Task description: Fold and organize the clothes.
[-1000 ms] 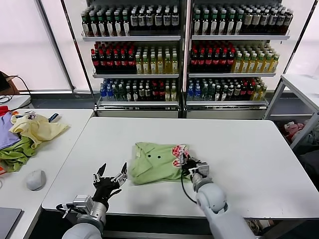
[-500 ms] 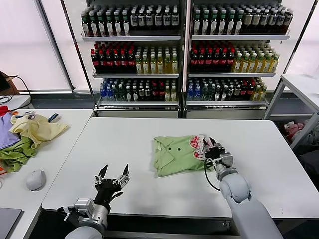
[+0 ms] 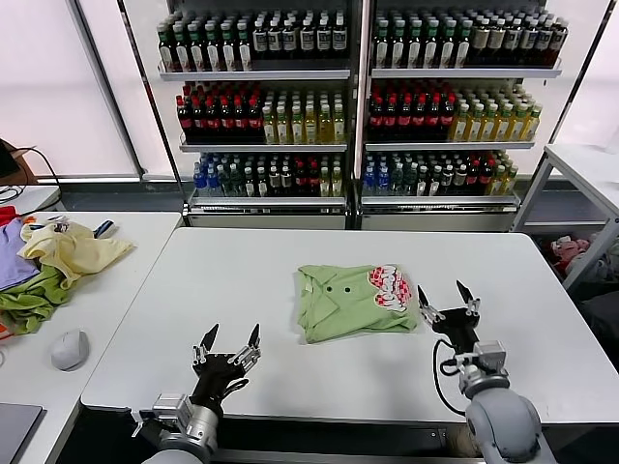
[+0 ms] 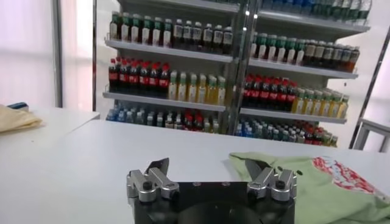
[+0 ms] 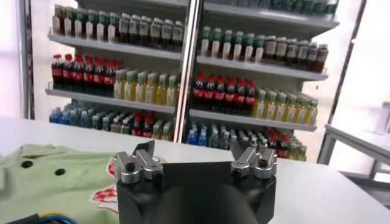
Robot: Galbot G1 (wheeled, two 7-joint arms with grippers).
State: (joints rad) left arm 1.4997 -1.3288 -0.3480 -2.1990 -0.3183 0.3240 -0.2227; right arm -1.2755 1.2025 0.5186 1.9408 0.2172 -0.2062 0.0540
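A light green short-sleeved polo shirt of soft fabric [image 3: 353, 302], folded into a compact rectangle, is seen lying flat on the white rectangular bench [image 3: 242, 280], a little toward the robot's right of the bench's middle. Its collar and small dark buttons are turned toward the robot's left, and its red-and-white printed chest graphic [image 3: 390, 286] faces upward at the shirt's far right corner.

The right hand [image 3: 448, 304] is held just beside the shirt's right edge, clear of the fabric, with its fingers spread wide apart and nothing between them. In the right wrist view the shirt [image 5: 58, 182] is shown lying off to one side of that hand [image 5: 195, 159].

The left hand [image 3: 231, 344] is held above the bench near its front edge, well apart from the shirt on the robot's left, its fingers likewise spread and empty.

On a second white bench [image 3: 106, 290] far to the left of the shirt, a heap of pale yellow, purple and darker green garments [image 3: 48, 261] is piled, with a grey computer mouse [image 3: 70, 349] nearer the front
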